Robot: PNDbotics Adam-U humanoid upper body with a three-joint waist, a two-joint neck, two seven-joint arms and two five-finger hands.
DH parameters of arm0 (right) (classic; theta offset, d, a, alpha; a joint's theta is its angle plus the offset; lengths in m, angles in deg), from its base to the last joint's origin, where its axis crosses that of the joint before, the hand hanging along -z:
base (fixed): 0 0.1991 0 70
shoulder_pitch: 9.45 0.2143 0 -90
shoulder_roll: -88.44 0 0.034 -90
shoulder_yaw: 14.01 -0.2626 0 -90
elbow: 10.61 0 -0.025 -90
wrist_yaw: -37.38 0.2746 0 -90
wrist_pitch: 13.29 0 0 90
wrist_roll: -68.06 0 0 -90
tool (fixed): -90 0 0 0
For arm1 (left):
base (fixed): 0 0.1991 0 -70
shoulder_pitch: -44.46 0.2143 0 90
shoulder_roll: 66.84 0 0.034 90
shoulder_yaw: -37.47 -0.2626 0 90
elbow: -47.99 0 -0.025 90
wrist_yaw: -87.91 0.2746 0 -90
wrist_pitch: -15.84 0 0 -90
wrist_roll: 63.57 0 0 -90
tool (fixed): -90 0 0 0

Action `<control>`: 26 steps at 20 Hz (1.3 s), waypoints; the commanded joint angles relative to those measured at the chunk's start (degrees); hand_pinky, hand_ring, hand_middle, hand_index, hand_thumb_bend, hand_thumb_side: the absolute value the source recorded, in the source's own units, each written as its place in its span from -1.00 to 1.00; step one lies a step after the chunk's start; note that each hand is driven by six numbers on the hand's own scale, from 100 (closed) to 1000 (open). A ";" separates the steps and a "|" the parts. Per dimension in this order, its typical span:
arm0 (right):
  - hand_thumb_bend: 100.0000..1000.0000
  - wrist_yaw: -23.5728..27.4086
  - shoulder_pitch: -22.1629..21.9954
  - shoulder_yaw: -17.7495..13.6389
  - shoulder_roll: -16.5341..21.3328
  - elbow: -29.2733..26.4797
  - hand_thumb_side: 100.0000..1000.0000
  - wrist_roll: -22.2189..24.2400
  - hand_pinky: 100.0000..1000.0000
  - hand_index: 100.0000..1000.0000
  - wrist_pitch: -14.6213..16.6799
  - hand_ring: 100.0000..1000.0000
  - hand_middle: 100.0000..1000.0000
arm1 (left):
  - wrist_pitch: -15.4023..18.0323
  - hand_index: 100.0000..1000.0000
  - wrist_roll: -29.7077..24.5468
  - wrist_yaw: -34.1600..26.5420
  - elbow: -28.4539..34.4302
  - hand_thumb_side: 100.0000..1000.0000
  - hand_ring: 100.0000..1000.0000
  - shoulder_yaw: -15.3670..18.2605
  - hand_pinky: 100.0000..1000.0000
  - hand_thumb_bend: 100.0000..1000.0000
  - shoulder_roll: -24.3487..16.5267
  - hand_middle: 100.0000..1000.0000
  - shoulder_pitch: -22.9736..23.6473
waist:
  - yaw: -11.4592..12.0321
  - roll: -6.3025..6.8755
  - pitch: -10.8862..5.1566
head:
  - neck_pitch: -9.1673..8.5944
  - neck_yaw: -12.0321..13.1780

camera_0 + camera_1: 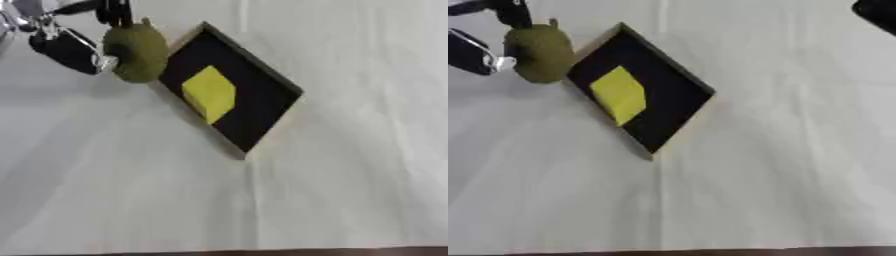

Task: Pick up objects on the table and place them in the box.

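Note:
An olive-green, round object (136, 52) hangs just off the upper-left corner of the box, held in my left hand (66, 47), whose dark fingers curl over its top and left side. The box (262, 102) is a shallow black tray with a wooden rim, lying turned like a diamond on the white cloth. A yellow block (210, 94) lies inside it, towards its left side. The green object looks to be level with or slightly above the rim; whether it touches the rim cannot be seen. A dark part of my right hand (878, 12) shows only in the right eye view's top right corner.
A white cloth (350, 190) with soft creases covers the table. Its front edge shows as a dark strip (262, 252) along the bottom of the view.

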 commanded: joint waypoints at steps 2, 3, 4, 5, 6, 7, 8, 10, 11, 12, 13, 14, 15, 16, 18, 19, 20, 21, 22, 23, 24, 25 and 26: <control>-1.00 0.40 1.27 -0.45 1.02 -0.83 0.28 0.50 0.56 0.54 0.19 0.32 0.21 | 1.17 0.23 3.64 1.50 -6.14 -1.00 0.16 0.12 0.39 -0.70 2.65 -0.02 -3.36 | -0.63 0.32 -1.02 | -1.05 0.89; -1.00 0.45 1.47 -0.40 1.00 -0.83 0.28 0.56 0.56 0.54 0.21 0.32 0.21 | 1.68 0.23 4.56 1.94 -7.75 -1.00 0.15 -0.09 0.39 -0.70 3.44 -0.02 -3.95 | -0.82 0.40 -0.91 | -1.17 1.08; -1.00 0.50 1.64 -0.33 0.99 -0.83 0.29 0.64 0.56 0.54 0.23 0.32 0.21 | 2.21 0.23 5.41 2.36 -9.16 -1.00 0.16 -0.22 0.39 -0.69 4.12 -0.02 -4.41 | -1.00 0.49 -0.81 | -1.30 1.27; -1.00 0.53 1.80 -0.24 0.97 -0.83 0.29 0.74 0.56 0.54 0.27 0.32 0.21 | 2.65 0.23 6.18 2.84 -10.21 -1.00 0.16 -0.20 0.39 -0.68 4.66 -0.02 -4.76 | -1.16 0.59 -0.73 | -1.45 1.43; -1.00 0.53 1.84 -0.18 0.95 -0.83 0.29 0.83 0.56 0.54 0.28 0.32 0.21 | 3.01 0.23 6.92 3.13 -10.72 -1.00 0.16 0.00 0.39 -0.69 5.03 -0.02 -4.98 | -1.25 0.67 -0.64 | -1.54 1.49; -1.00 0.51 1.77 -0.19 0.95 -0.83 0.30 0.86 0.56 0.54 0.25 0.32 0.21 | 3.20 0.23 7.55 3.13 -10.80 -1.00 0.16 0.28 0.39 -0.66 5.20 -0.02 -5.08 | -1.28 0.74 -0.55 | -1.60 1.45; -1.00 0.52 1.66 -0.26 0.96 -0.83 0.30 0.82 0.56 0.54 0.18 0.32 0.21 | 3.21 0.29 7.99 3.05 -10.63 -1.00 0.19 0.55 0.41 -0.58 5.17 0.03 -5.11 | -1.25 0.82 -0.48 | -1.67 1.35; -1.00 0.70 1.53 -0.42 0.92 -0.83 0.30 0.62 0.56 0.54 -0.03 0.32 0.21 | 2.86 0.38 8.30 3.05 -9.76 -1.00 0.25 1.10 0.45 -0.46 4.98 0.09 -5.04 | -1.17 0.92 -0.44 | -1.72 1.18; -1.00 0.82 1.52 -0.47 0.88 -0.83 0.30 0.55 0.56 0.54 -0.12 0.32 0.21 | 2.61 0.42 8.35 3.10 -9.03 -0.99 0.29 1.42 0.47 -0.40 4.83 0.12 -4.93 | -1.12 0.95 -0.48 | -1.65 1.11; -1.00 0.92 1.50 -0.52 0.87 -0.83 0.30 0.50 0.56 0.54 -0.15 0.32 0.21 | 2.40 0.55 8.35 3.10 -8.24 -0.78 0.42 1.71 0.55 -0.32 4.63 0.27 -4.79 | -1.08 0.96 -0.56 | -1.53 1.07; -1.00 0.99 1.46 -0.60 0.87 -0.83 0.30 0.46 0.56 0.54 -0.15 0.32 0.21 | 2.21 0.59 8.48 2.94 -7.28 -0.70 0.46 2.06 0.57 -0.30 4.36 0.32 -4.59 | -1.01 0.95 -0.67 | -1.33 1.04; -1.00 1.07 1.43 -0.69 0.87 -0.83 0.29 0.41 0.56 0.54 -0.11 0.32 0.21 | 1.91 0.64 8.80 2.62 -6.24 -0.48 0.52 2.48 0.62 -0.27 4.06 0.39 -4.35 | -0.93 0.92 -0.82 | -1.08 1.09; -1.00 1.15 1.40 -0.76 0.87 -0.83 0.29 0.35 0.56 0.54 -0.07 0.32 0.21 | 1.54 0.66 9.40 2.22 -5.15 -0.36 0.55 2.87 0.64 -0.26 3.70 0.43 -4.09 | -0.83 0.88 -0.96 | -0.88 1.17; -1.00 1.22 1.36 -0.81 0.87 -0.83 0.28 0.32 0.56 0.54 -0.01 0.32 0.21 | 1.20 0.70 10.23 1.63 -3.98 -0.20 0.61 3.24 0.68 -0.31 3.31 0.50 -3.77 | -0.71 0.82 -1.12 | -0.71 1.28; -1.00 1.31 1.22 -0.91 0.88 -0.83 0.27 0.26 0.56 0.54 0.18 0.32 0.21 | 0.28 0.74 12.52 0.06 -1.20 0.00 0.64 4.01 0.70 -0.40 2.12 0.57 -2.83 | -0.45 0.66 -1.42 | -0.53 1.45; -1.00 1.33 1.10 -1.00 0.89 -0.83 0.27 0.19 0.56 0.54 0.30 0.32 0.21 | -0.38 0.75 14.08 -0.76 0.63 0.03 0.65 4.50 0.70 -0.43 1.30 0.58 -2.18 | -0.31 0.54 -1.57 | -0.46 1.42; -1.00 1.35 0.98 -1.10 0.90 -0.83 0.26 0.10 0.56 0.54 0.41 0.32 0.21 | -1.06 0.75 15.62 -1.61 2.45 0.08 0.64 4.94 0.70 -0.47 0.52 0.58 -1.53 | -0.18 0.43 -1.69 | -0.34 1.33; -1.00 1.36 0.84 -1.24 0.88 -0.83 0.25 -0.05 0.56 0.54 0.56 0.32 0.21 | -1.75 0.75 17.55 -2.76 4.63 0.07 0.64 5.54 0.70 -0.49 -0.44 0.58 -0.71 | -0.05 0.29 -1.83 | -0.18 1.20; -1.00 1.38 0.69 -1.38 0.84 -0.83 0.24 -0.23 0.56 0.54 0.71 0.32 0.21 | -2.46 0.74 19.35 -3.95 6.63 0.04 0.64 6.06 0.69 -0.49 -1.41 0.57 0.11 | 0.07 0.18 -1.94 | -0.06 1.05; -1.00 1.36 0.40 -1.62 0.78 -0.83 0.23 -0.52 0.56 0.54 0.91 0.32 0.21 | -3.30 0.73 21.56 -5.29 8.99 0.01 0.63 6.81 0.69 -0.49 -2.69 0.56 1.19 | 0.23 0.03 -2.06 | 0.09 0.77; -1.00 1.32 0.13 -1.85 0.71 -0.83 0.22 -0.81 0.56 0.54 1.12 0.32 0.21 | -4.23 0.73 23.49 -6.62 11.11 0.00 0.62 7.41 0.68 -0.50 -3.86 0.55 2.26 | 0.36 -0.09 -2.16 | 0.21 0.57; -1.00 1.30 -0.13 -2.10 0.60 -0.83 0.22 -1.17 0.56 0.54 1.33 0.32 0.21 | -5.28 0.73 25.40 -7.83 13.16 -0.02 0.62 8.08 0.68 -0.50 -5.10 0.55 3.43 | 0.49 -0.22 -2.26 | 0.35 0.44; -1.00 1.30 -0.33 -2.29 0.50 -0.83 0.21 -1.51 0.56 0.54 1.51 0.32 0.21 | -6.24 0.73 27.06 -9.30 15.03 -0.02 0.62 8.60 0.67 -0.50 -6.14 0.54 4.54 | 0.57 -0.33 -2.33 | 0.45 0.39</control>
